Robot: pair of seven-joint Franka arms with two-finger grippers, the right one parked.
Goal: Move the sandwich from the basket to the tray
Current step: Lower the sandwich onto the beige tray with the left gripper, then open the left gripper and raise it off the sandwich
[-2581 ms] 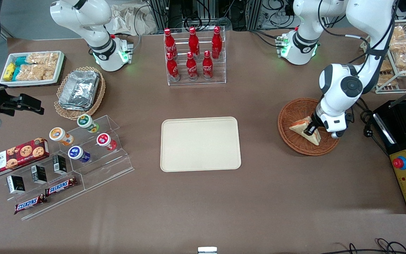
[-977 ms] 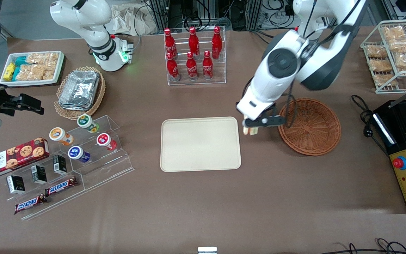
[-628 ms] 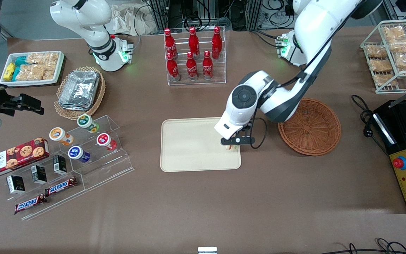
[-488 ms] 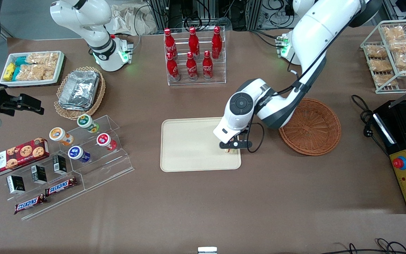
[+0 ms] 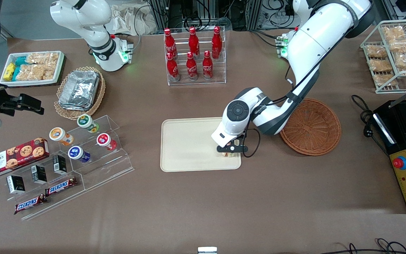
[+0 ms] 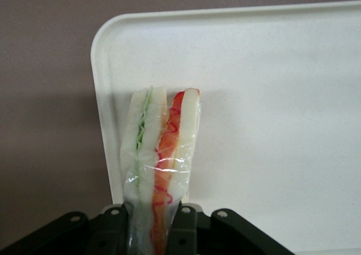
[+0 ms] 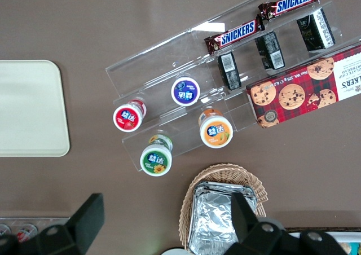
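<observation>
Brown worktop [image 5: 203, 204], cream tray [image 5: 189, 148] at frame centre, tool [image 5: 232, 150] over the tray's corner nearest the basket [image 5: 312, 128], clamped on wrapped sandwich [image 6: 161, 153], basket holding nothing.

Bright, even overhead light; soft shadows, slight glare, wrist view perhaps soft.

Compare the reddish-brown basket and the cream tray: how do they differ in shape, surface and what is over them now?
The basket is round and woven; the tray is a smooth rectangle with rounded corners. The basket is reddish-brown and holds nothing; the tray is pale cream, and over its corner nearest the basket the gripper holds the sandwich edge-down. Both are shallow and lie flat on the table.
</observation>
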